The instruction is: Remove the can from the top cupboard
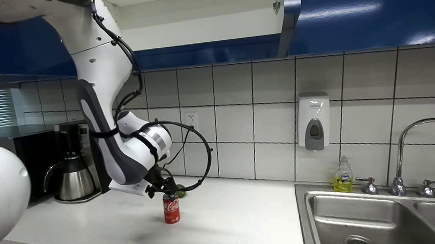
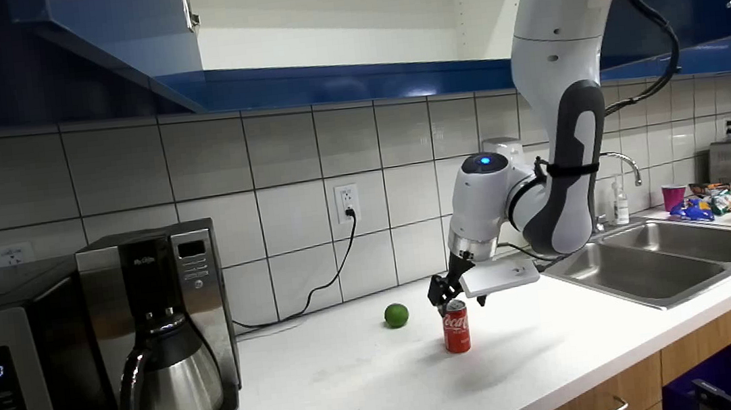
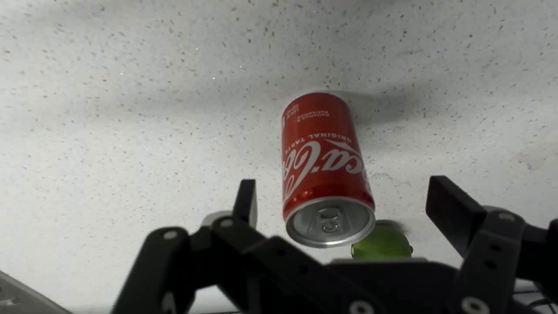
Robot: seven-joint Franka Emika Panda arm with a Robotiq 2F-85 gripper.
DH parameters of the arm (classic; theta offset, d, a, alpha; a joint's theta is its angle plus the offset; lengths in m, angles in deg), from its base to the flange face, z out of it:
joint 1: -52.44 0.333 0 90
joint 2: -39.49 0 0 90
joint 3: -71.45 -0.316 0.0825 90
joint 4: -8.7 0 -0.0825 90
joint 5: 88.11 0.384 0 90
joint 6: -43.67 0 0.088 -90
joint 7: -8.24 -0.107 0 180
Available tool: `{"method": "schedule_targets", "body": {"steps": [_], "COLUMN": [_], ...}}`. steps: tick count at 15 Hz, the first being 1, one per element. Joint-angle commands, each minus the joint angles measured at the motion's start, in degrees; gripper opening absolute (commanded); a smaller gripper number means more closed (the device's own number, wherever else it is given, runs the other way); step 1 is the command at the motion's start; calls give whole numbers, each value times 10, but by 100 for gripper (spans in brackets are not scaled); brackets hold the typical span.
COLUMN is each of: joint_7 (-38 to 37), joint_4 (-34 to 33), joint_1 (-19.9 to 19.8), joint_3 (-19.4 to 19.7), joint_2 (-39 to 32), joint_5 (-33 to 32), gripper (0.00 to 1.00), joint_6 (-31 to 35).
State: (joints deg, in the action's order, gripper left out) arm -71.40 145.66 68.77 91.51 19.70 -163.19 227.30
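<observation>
1 can (image 1: pixel 172 214) on the counter (image 1: pixel 248 216), gripper (image 3: pixel 343 189) spread around its top

The can stands upright between the counter's front and back edges; the lime (image 2: pixel 396 315) sits near it, toward the back edge. The gripper's 2 fingers (image 3: pixel 246 200) are wide apart, 1 on each side of the can's lid, with a gap at both in the wrist view; it holds nothing. Overhead, the cupboard (image 1: pixel 207 29) has its door (image 2: pixel 123 33) swung out. The removal looks done, so the step in hand is likely backing off. That calls for a straight lift, fingers wide, until the tips clear the rim; sideways drift could topple the can.
</observation>
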Motion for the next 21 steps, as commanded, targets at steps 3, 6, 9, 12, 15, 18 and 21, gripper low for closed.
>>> {"method": "schedule_targets", "body": {"steps": [3,6,9,12,15,18,21], "joint_7": [118,188,255,308,366,427,408], "joint_4": [70,100,125,139,142,137,126], "joint_1": [-34,-53,-77,-93,-101,-98,-84], "joint_3": [-49,-81,-119,-153,-179,-192,-176], "joint_2": [78,107,129,154,174,194,172], "joint_5": [68,129,204,279,358,435,426], "gripper": [100,100,100,100,100,100,100], "joint_6": [-40,-49,-52,-67,-86,-110,-92]}}
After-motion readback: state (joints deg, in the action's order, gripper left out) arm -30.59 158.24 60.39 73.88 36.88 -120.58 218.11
